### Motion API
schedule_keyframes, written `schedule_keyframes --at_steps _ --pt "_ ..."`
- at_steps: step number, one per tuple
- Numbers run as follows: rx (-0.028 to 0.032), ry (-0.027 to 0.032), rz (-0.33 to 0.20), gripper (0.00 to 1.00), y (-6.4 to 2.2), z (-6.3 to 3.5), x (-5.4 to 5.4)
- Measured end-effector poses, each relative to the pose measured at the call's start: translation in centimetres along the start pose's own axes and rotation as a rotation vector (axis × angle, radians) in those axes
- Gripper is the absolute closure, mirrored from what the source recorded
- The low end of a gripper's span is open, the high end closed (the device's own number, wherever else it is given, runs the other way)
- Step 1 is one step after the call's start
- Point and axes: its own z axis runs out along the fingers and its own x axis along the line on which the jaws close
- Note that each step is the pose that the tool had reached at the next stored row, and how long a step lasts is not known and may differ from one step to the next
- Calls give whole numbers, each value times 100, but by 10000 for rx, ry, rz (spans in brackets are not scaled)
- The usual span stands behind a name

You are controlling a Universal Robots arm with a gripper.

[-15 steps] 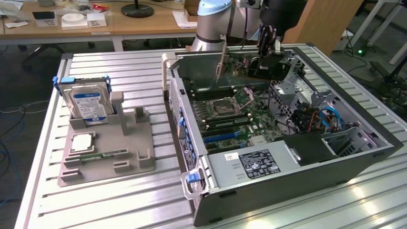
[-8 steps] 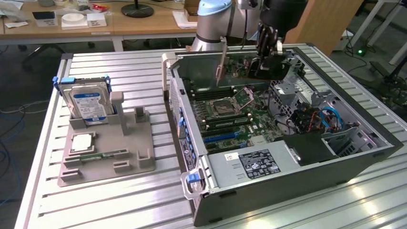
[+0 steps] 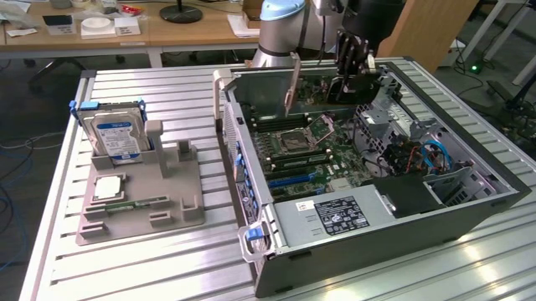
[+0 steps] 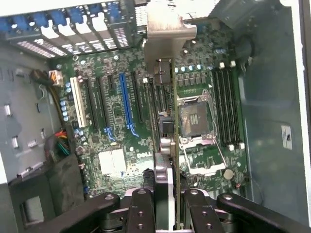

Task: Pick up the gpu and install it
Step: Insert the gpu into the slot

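Green gpu (image 4: 167, 128) hangs edge-down, clamped in the claw (image 4: 166, 206), above the motherboard (image 3: 322, 157), one o'clock from the CPU socket (image 3: 297, 141) in the exterior view; best kept upright, parallel to the blue slot (image 4: 126, 102).

You can read "DELL" in white on the motherboard (image 4: 127, 145). The print on the power supply label (image 3: 335, 215) and the hard drive label (image 3: 115, 139) is too small to read.

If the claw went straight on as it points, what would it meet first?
Shut on the gpu, the claw points into the case; the card would probably reach the motherboard first, near the black slots beside the CPU socket. Depth is unclear.
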Motion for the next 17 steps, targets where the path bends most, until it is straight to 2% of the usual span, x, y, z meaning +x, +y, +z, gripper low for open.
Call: schedule_keyframes --at_steps 4,17 --pt "-14 -12 -473 72 1 4 7" --pt "-11 -12 -501 72 10 2 10"
